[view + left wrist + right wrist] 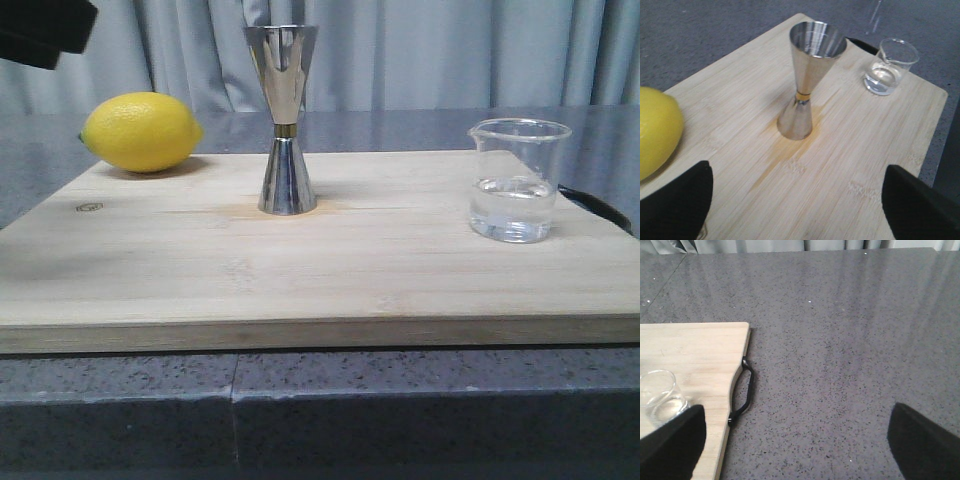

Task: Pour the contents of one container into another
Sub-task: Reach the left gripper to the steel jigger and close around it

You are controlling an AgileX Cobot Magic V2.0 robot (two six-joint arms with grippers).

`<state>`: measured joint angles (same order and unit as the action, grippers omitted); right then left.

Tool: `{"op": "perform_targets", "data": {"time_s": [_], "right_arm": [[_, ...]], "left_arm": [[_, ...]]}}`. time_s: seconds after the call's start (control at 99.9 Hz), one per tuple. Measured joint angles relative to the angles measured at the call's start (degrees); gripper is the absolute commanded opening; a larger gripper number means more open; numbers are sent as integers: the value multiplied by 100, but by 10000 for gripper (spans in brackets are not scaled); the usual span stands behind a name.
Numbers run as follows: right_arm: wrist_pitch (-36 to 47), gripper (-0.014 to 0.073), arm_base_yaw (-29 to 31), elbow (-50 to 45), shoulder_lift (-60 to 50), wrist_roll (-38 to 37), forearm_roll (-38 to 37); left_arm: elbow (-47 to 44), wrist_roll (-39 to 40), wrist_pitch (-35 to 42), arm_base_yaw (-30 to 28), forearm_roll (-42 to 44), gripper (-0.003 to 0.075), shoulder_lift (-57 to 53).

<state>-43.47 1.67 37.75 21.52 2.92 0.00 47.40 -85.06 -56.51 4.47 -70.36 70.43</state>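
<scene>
Your left gripper (797, 200) has its jaws spread wide and holds nothing; straight ahead of the gap between them stands the one steel jigger (806, 82), upright on the bamboo cutting board (850, 165), its open cup empty as far as you can see. Off the side of one jaw lies the single lemon (657, 130), and beyond the jigger sits the one glass beaker (889, 66), well apart from it, upright with clear liquid in its lower part. Your right gripper (797, 440) is also parted and empty, hanging over bare speckled grey countertop (850, 340); the beaker (660, 397) is just beside one jaw, near the board's black handle (745, 390). In the front view, grey curtains (450, 50) close off the back.
</scene>
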Motion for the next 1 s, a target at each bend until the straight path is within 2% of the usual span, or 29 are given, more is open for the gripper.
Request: {"op": "perform_targets", "data": {"time_s": [0.19,0.521,0.671,1.001], "right_arm": [[0,650,0,0,0,0,0],[0,650,0,0,4,0,0],[0,650,0,0,4,0,0],[0,650,0,0,4,0,0]], "left_arm": [[-130,-1681,-268,141,-983,630,709],[-139,-3461,-282,838,-2286,630,1736],[-127,-3961,-271,1026,-2935,629,2038],[343,-4141,-294,1317,-3120,629,2688]]}}
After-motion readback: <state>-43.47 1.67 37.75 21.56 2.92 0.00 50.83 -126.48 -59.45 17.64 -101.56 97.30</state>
